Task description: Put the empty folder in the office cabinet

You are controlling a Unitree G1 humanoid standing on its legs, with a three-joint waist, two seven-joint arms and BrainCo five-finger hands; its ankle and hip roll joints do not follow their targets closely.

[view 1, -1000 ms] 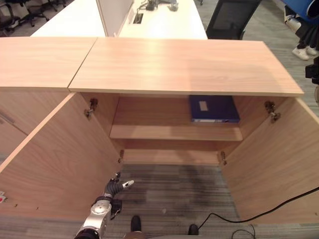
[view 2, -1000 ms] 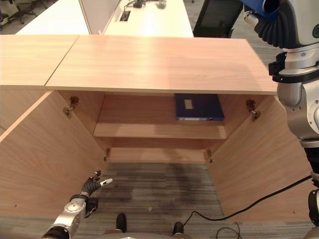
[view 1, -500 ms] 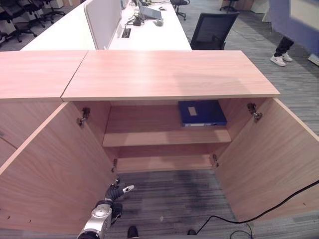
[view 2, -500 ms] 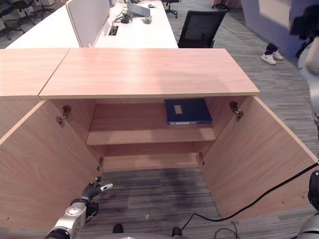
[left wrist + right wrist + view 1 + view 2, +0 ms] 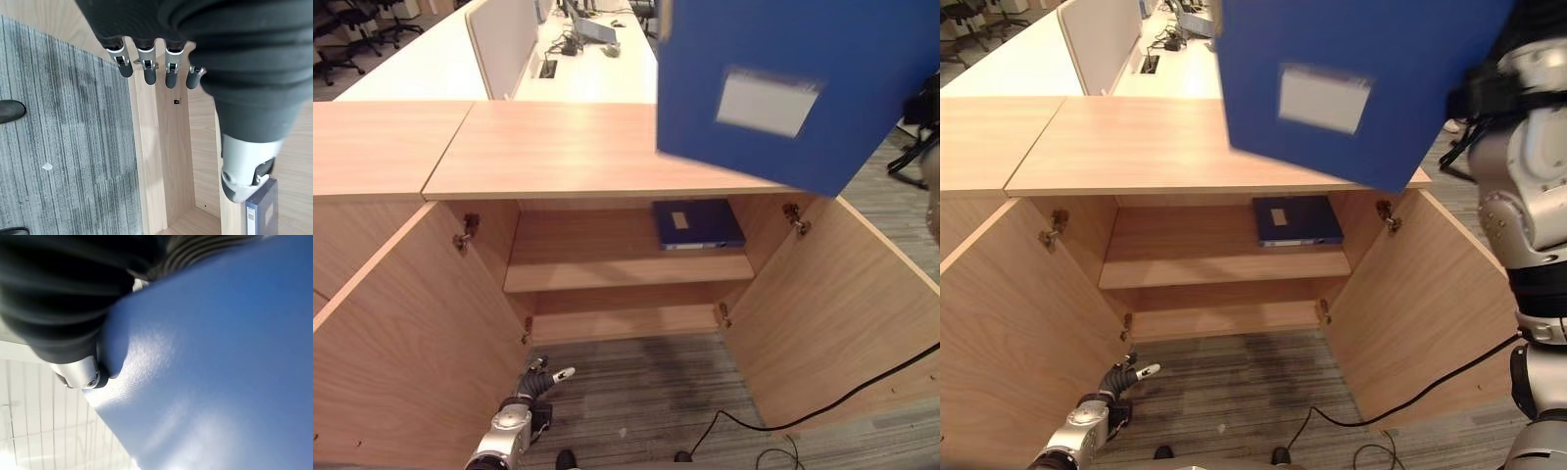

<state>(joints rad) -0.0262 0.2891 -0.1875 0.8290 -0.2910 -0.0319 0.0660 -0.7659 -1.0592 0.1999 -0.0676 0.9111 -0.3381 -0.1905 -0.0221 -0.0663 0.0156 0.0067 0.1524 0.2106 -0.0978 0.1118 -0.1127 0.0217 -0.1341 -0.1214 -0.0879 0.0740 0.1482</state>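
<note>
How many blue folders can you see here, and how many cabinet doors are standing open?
Blue folders: 2, one held up near the camera, one lying on the cabinet's upper shelf.
Open cabinet doors: 2, left door and right door.
Total: 4

1. 2 blue folders: 1 raised folder pressed against the right hand, and 1 shelved folder lying flat, well beyond the left hand.
2. 1 cabinet with 2 open doors: a left door just beside the left hand and a right door well apart from it.
3. 2 boards inside the cabinet: an upper shelf and a lower shelf.
4. Several office chairs far beyond both hands.
</note>
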